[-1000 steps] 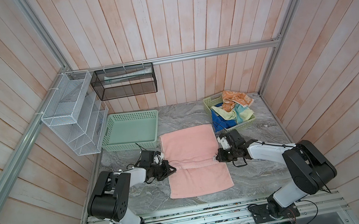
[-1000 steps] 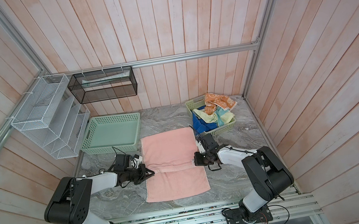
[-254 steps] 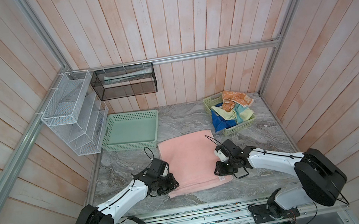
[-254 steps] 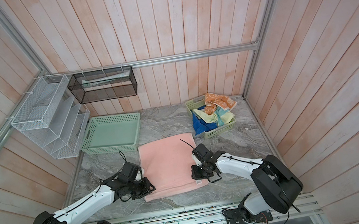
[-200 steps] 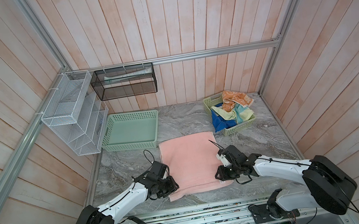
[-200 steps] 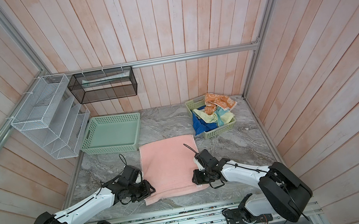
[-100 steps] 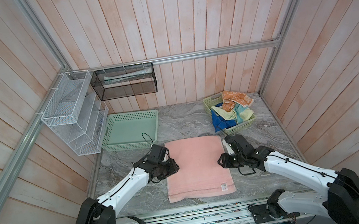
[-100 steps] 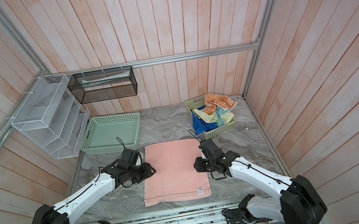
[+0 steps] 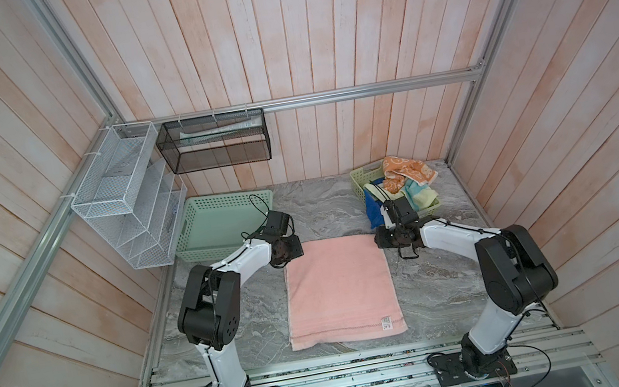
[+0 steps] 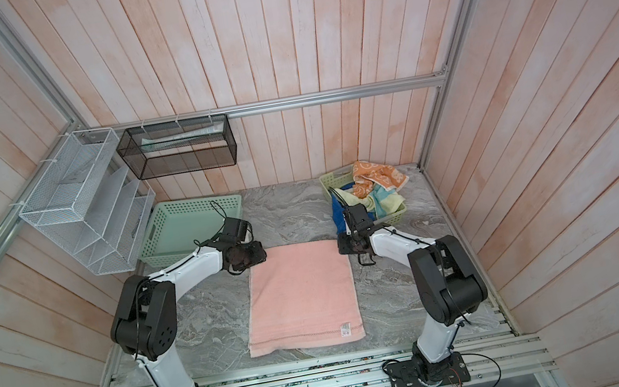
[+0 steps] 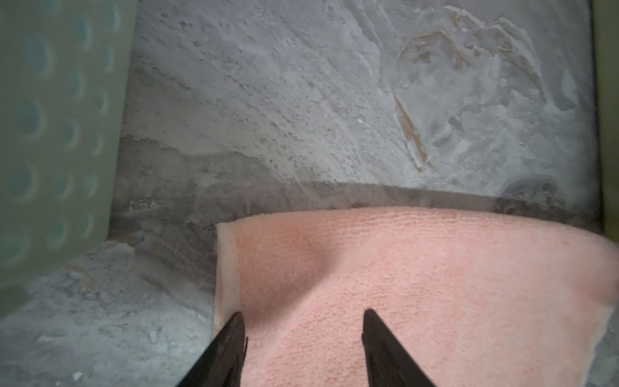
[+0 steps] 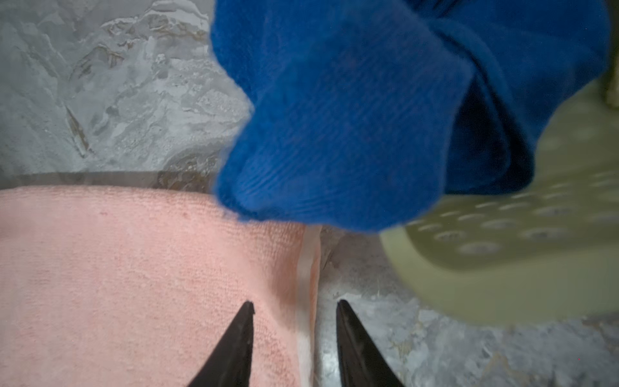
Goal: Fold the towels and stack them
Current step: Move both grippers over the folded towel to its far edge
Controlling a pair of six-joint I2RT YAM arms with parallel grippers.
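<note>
We see the left gripper (image 11: 302,312) at the pink towel's (image 9: 339,286) eleven o'clock corner and the right gripper (image 12: 294,301) at one o'clock, both parted and holding nothing.

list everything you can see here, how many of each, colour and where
pink towel: 1, pink, flat mid-table
blue towel: 1, royal blue, hanging over the yellow-green basket's edge
yellow towel: 1, pale yellow and teal, in that basket
orange towel: 1, orange with cream print, atop the pile
yellow-green basket: 1, far right
mint basket: 1, mint green, far left
wire rack: 1, white, left wall
mesh shelf: 1, black, back wall
table: 1, grey marble
left hand: 1, black, open, pink towel's far left corner
right hand: 1, black, open, far right corner
</note>
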